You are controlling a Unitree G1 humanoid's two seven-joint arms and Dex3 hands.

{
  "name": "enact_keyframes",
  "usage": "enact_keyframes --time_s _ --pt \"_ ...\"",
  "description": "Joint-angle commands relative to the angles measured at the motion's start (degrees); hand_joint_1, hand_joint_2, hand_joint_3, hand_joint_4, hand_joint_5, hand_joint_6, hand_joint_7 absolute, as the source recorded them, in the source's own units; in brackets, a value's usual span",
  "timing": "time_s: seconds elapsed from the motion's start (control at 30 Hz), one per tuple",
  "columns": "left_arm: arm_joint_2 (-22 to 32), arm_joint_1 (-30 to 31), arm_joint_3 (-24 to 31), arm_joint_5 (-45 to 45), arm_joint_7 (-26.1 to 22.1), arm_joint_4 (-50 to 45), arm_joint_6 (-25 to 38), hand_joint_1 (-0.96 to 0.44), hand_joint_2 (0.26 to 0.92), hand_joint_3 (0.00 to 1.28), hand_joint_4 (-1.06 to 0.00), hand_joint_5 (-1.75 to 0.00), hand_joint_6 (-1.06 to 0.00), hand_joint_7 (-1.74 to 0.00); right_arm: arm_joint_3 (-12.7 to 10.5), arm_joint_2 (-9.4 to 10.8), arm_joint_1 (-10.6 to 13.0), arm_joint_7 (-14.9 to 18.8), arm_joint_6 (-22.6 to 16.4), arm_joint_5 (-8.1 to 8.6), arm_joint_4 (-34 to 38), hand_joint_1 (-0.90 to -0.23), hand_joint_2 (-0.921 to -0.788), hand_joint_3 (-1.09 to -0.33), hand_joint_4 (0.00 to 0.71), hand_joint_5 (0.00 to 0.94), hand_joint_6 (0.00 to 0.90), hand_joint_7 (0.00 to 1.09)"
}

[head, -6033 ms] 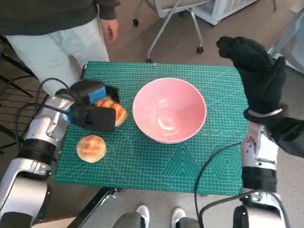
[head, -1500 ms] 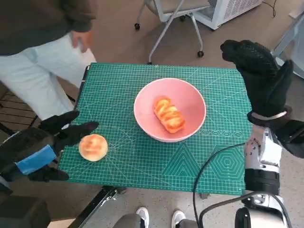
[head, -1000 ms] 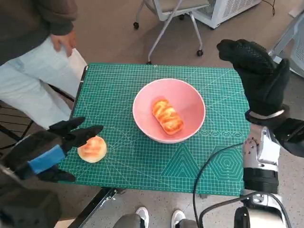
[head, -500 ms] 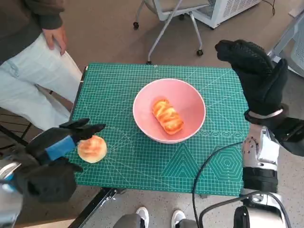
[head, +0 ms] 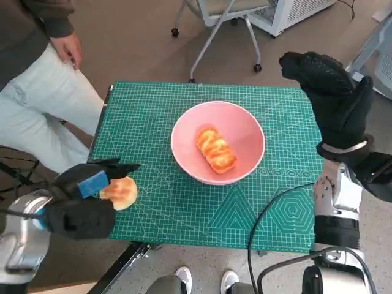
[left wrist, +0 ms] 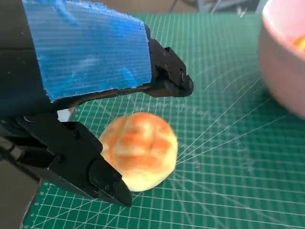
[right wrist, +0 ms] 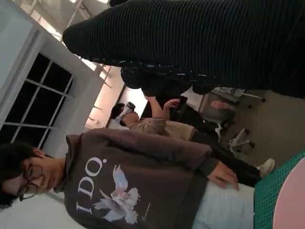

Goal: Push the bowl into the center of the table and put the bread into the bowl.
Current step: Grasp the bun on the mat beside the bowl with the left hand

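The pink bowl (head: pixel 242 125) stands in the middle of the green mat, with a long glazed bread (head: pixel 215 149) lying inside it. A round bun (head: pixel 122 192) sits on the mat near the front left corner. My left hand (head: pixel 82 202) hovers at the bun, its black fingers (left wrist: pixel 167 83) spread on either side of the bun (left wrist: pixel 139 149) without closing on it. In that wrist view the bowl's wall (left wrist: pixel 281 62) shows just beyond. My gloved right hand (head: pixel 334 98) is raised upright past the mat's right edge, holding nothing.
The green cutting mat (head: pixel 196 211) covers the small table. A person (head: pixel 37 73) in pale trousers stands by the left side and also shows as a person (right wrist: pixel 138 186) in a brown sweatshirt. An office chair base (head: pixel 214 37) stands beyond the far edge. A black cable (head: pixel 263 214) crosses the front right.
The long bread, earlier held by my left hand beside the bowl, now lies in it. My left hand swung back and closed in on the round bun. The person stepped away leftward.
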Motion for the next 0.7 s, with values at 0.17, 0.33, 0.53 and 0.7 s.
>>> enact_keyframes --time_s 0.17,0.33,0.53,0.7 --pt "-0.6 -2.8 -4.0 2.2 -0.6 5.7 0.5 0.1 0.795 0.05 -0.47 -0.03 -0.52 -0.03 -0.7 -0.6 1.4 1.0 0.1 0.17 0.6 -0.671 -0.921 -0.705 0.17 0.001 0.025 0.46" --pt "-0.4 -3.4 -4.8 1.7 -0.6 7.5 -1.3 0.13 0.85 0.06 -0.61 -0.06 -0.63 -0.06 -0.8 -0.6 1.7 0.9 0.2 0.19 0.2 -0.67 -0.921 -0.702 0.171 0.002 0.032 0.45" --pt "0.1 -3.7 -4.3 0.4 1.7 10.5 -7.8 0.16 0.909 0.11 -0.67 -0.85 -0.7 -0.53 -0.8 -0.5 1.8 0.7 0.1 0.03 0.2 -0.67 -0.921 -0.699 0.173 0.002 0.038 0.44" --pt "1.1 -3.9 -3.4 -0.3 3.9 12.6 -13.3 0.03 0.919 0.09 -0.72 -1.11 -0.58 -1.07 -0.8 -0.5 1.7 0.6 0.1 -0.01 0.3 -0.669 -0.921 -0.699 0.173 0.002 0.042 0.43"
